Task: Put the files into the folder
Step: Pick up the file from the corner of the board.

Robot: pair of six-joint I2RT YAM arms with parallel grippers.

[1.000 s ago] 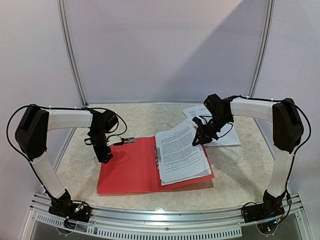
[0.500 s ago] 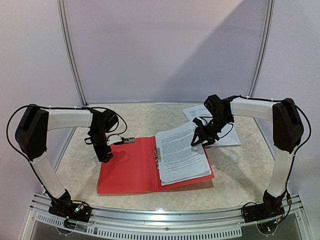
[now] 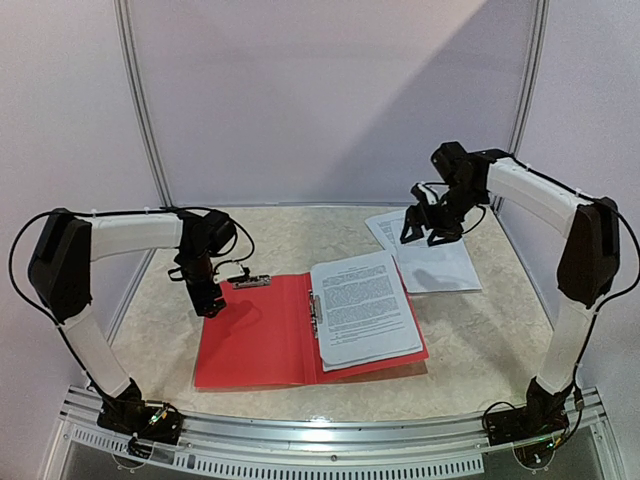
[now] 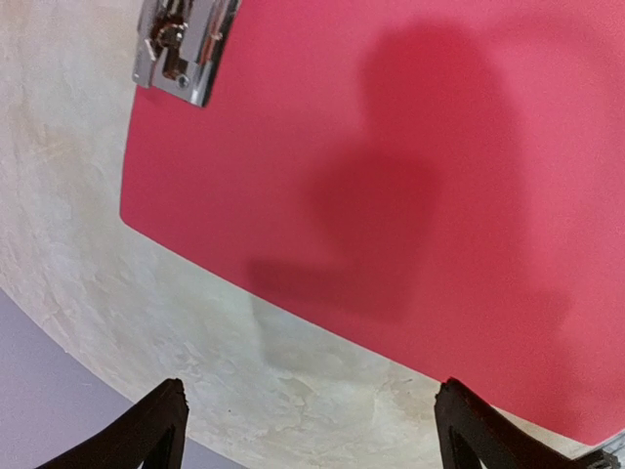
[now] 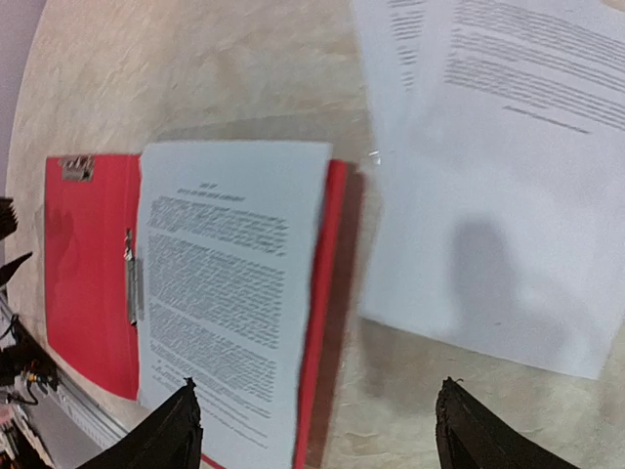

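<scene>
The red folder [image 3: 250,345] lies open in the middle of the table, its left half bare. A stack of files [image 3: 365,310] rests flat on its right half, against the spine clip [image 3: 315,312]. More files [image 3: 435,260] lie loose on the table at the back right. My right gripper [image 3: 425,232] hangs open and empty in the air above those loose sheets. In the right wrist view the stacked files [image 5: 234,274] cover the folder [image 5: 88,274], left of my open gripper [image 5: 317,430]. My left gripper [image 4: 312,430] stands open and empty over the folder's [image 4: 391,147] far left corner.
A small silver metal clip [image 3: 250,282] sits at the folder's far left edge, also in the left wrist view as the clip [image 4: 186,49]. The marbled tabletop [image 3: 480,330] is bounded by white walls behind and a metal rail [image 3: 330,440] in front.
My right gripper opened, let go of the stack of files on the folder, then rose and moved back to the right. The left arm shifted only slightly.
</scene>
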